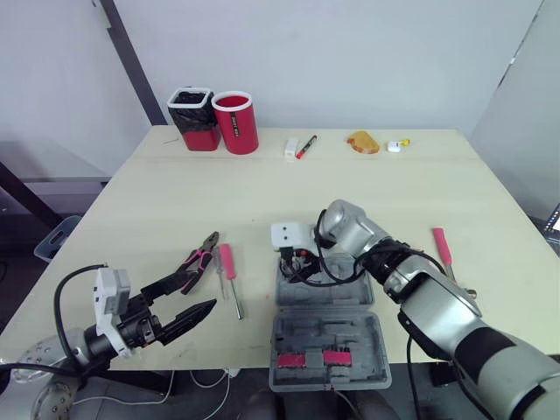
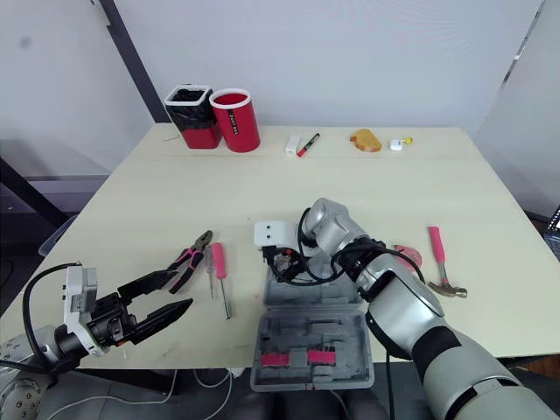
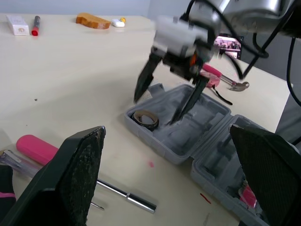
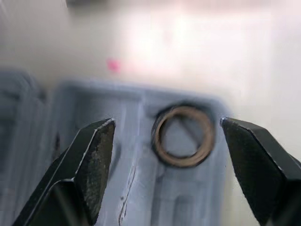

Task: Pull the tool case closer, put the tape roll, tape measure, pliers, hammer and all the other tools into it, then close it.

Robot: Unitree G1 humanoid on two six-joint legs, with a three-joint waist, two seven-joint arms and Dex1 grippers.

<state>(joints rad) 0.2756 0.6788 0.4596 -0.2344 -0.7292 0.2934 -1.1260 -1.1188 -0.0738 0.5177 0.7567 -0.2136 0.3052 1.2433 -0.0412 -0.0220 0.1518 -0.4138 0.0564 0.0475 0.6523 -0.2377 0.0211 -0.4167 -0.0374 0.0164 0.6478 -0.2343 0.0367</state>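
The grey tool case [image 1: 325, 337] lies open at the table's front edge, its near half carrying two pink clips. A tape roll [image 3: 145, 119] lies in a corner pocket of the far half, also visible as the tape roll [image 4: 183, 135] under my right wrist. My right gripper [image 1: 293, 265] hovers open just above that pocket, holding nothing. Pink-handled pliers [image 1: 199, 261] and a pink screwdriver [image 1: 229, 273] lie left of the case. The pink-handled hammer [image 2: 437, 256] lies to its right, beside a pink tool [image 2: 405, 255] half hidden by my arm. My left gripper [image 1: 201, 291] stands open and empty near the pliers.
At the back of the table stand a black-lined bin [image 1: 194, 118] and a red cup [image 1: 235, 122]. A white box [image 1: 291, 147], a red marker [image 1: 305, 146], an orange object [image 1: 362, 142] and a small white piece [image 1: 396, 146] lie along the far edge.
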